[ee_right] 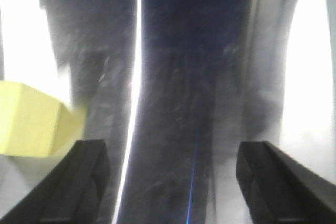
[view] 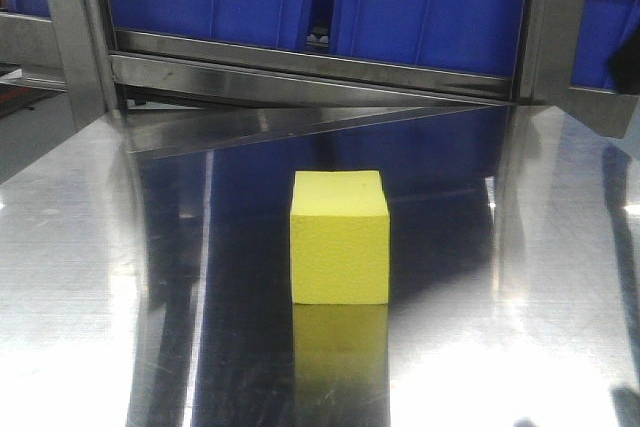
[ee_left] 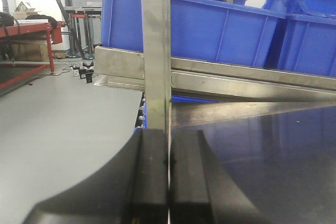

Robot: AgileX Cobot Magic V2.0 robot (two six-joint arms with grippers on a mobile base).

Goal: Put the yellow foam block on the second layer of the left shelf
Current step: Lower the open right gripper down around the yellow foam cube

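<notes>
The yellow foam block point(view: 340, 237) stands flat on the reflective steel tabletop point(view: 90, 287) in front of blue bins point(view: 430, 7), ungripped, near the right gripper point(ee_right: 170, 153) whose jaws are spread, while the left gripper point(ee_left: 168, 140) has its jaws pressed together.

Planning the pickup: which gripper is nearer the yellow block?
Right. The right gripper is open, the block close beside it; the left gripper, shut, faces a shelf post, no block in view.

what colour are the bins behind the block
Blue. The bins show best in the left wrist view.
</notes>
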